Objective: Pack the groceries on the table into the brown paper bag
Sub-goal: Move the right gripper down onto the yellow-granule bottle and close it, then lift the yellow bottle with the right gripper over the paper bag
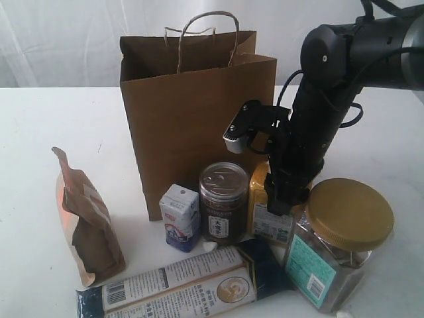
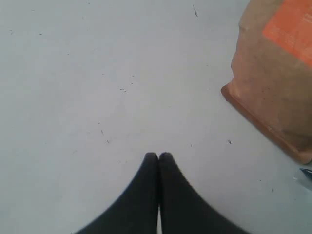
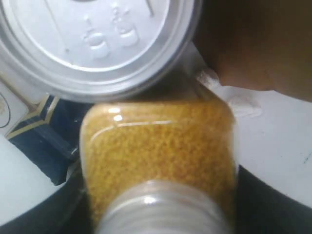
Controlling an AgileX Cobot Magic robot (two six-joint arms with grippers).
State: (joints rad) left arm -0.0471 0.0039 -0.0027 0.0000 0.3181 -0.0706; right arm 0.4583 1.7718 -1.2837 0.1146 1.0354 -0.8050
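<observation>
Yellow-grain clear bottle [image 3: 158, 156] sits btw right gripper's [image 1: 279, 199] dark jaws, one each side; can't tell if they're pressing. Tight room: dark pull-tab jar [image 1: 224, 202] just beside, big gold-lidded clear jar [image 1: 334, 242] near opposite side, tall brown paper bag [image 1: 192, 126] behind. Arm hides most of bottle in ext. view. Left gripper [image 2: 158, 156] pinched together, empty, above white table [image 2: 73, 73]; crinkled brown pouch [image 2: 273, 83] nearby, cut off.

**Right arm** [image 1: 318, 112]: black, entering from the far right. It bends at a rounded elbow joint and drops steeply, with the wrist pointing down. **Right gripper** [image 1: 278, 200]: aimed downward, its dark fingers [image 3: 275, 204] standing apart on either side of the yellow-grain bottle [image 3: 156, 146]. Whether they press on it cannot be told. **Left gripper** [image 2: 158, 157]: poised above the table [image 2: 73, 73], its two dark fingers pressed together tip to tip, holding nothing.
</observation>
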